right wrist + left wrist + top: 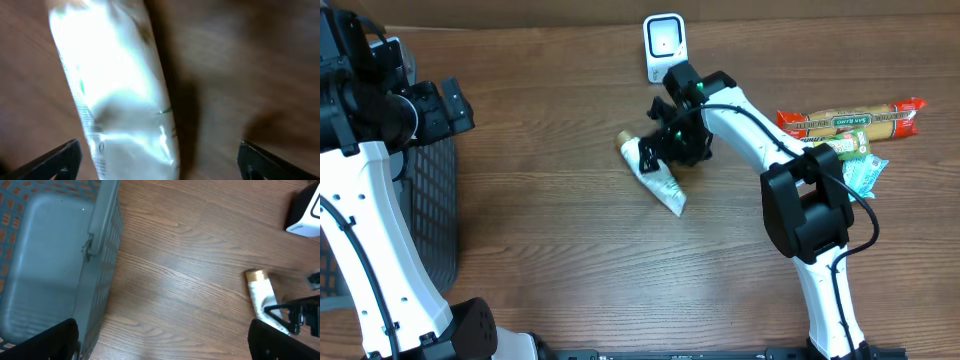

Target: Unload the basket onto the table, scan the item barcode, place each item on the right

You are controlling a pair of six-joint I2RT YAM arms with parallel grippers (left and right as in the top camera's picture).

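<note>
A white squeeze tube with a gold cap (653,172) lies flat on the brown wooden bench (550,250), about mid-bench, with its cap pointing far-left and its flat crimped end near-right. The right jaws hang right over the tube's far half and are spread wide. In the wrist view one black fingertip (55,162) sits out at each lower corner, and the tube lies below and between them, closer to the left one. That view is blurred, but the jaws seem to grip nothing. Just beyond them, at the far edge, stands a small white box-shaped scanner (663,42). Off to the right lie a long red-ended pasta packet (850,122) and, just nearer, a small green and teal sachet (857,166). The left jaws are at the left side of the bench, fully open and empty, above a grey plastic mesh basket (50,255), well apart from the tube
</note>
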